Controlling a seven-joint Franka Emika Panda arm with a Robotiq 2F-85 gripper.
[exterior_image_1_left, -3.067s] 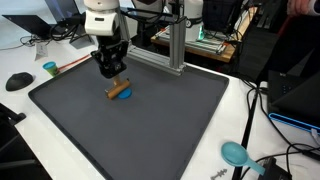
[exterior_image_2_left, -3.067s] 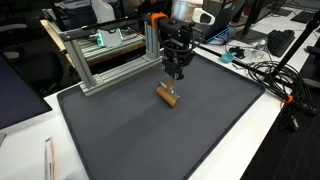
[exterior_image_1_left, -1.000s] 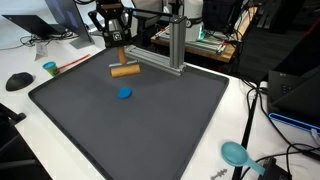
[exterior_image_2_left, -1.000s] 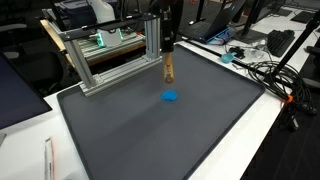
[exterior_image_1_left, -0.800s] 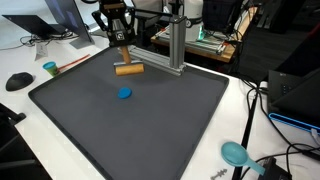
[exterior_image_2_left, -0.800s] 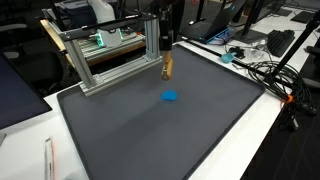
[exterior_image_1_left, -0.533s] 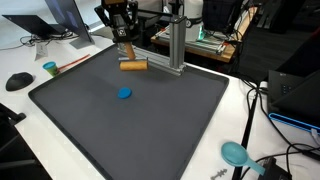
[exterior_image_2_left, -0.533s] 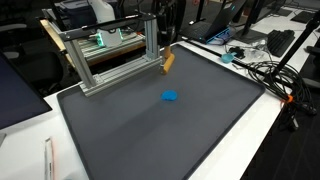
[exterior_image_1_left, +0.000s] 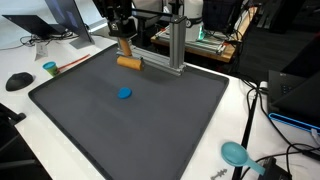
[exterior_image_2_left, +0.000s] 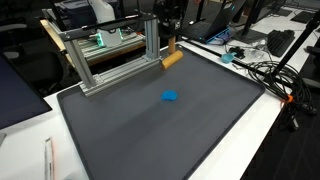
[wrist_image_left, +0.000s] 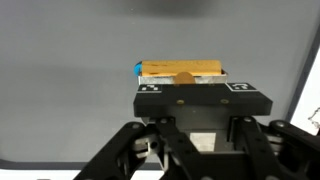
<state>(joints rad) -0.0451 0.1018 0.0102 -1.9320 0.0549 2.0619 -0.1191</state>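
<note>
1. Brown wood: a short wooden roller (exterior_image_1_left: 129, 62) hangs clear of the surface, clamped in the gripper. In an exterior view (exterior_image_2_left: 172, 58) it shows tilted, one end higher than the other.
2. Tool state: the jaws are partly closed and grip the roller by its upright handle. The wrist view confirms this, with the handle (wrist_image_left: 180, 70) seated between the fingers of the gripper (wrist_image_left: 195, 88).
3. Key relation: the roller's cylinder sits directly below the gripper. Its long axis runs crosswise to the fingers, with neither end sticking out past them in the wrist view. The robot has only this one arm.
4. Location: the roller is held over the far edge of the dark grey mat (exterior_image_1_left: 150, 130), just beside the aluminium frame (exterior_image_1_left: 176, 50). I cannot tell whether it touches the frame.
5. A blue disc (exterior_image_1_left: 124, 94) lies flat on the mat, well apart from the roller and nearer the mat's middle. It appears in both exterior views (exterior_image_2_left: 171, 96).
6. Surroundings: a teal cup (exterior_image_1_left: 49, 68) and a computer mouse (exterior_image_1_left: 18, 81) rest on the white table beyond the mat's edge.
7. Markings: no brand or readable writing is visible. The finger housings carry small black-and-white patterned tags in the wrist view, too small to read.
</note>
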